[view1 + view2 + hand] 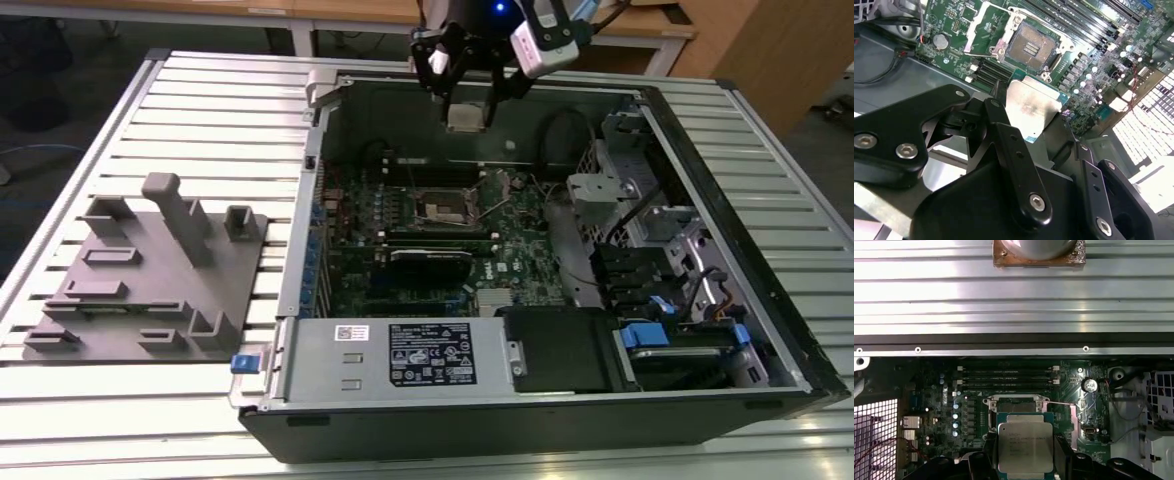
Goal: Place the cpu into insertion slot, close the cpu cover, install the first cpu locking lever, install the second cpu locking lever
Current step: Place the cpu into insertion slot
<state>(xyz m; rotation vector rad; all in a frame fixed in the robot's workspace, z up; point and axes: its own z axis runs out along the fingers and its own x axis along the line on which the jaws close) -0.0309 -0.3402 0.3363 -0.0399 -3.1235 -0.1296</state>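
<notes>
End effector (467, 110) clamps the cpu (465, 120) by its edges, holding it in the air over the open computer case (534, 430) on the slatted surface (200, 110). Below, the insertion slot (445, 207) on the green motherboard (360, 250) lies uncovered, contacts exposed, well apart from the chip.

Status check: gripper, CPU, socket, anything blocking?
Gripper shut on small square silvery-grey cpu, held in the air over green motherboard. Square dark-centred insertion slot empty, cpu not seated. Nothing seen lying across the slot.
</notes>
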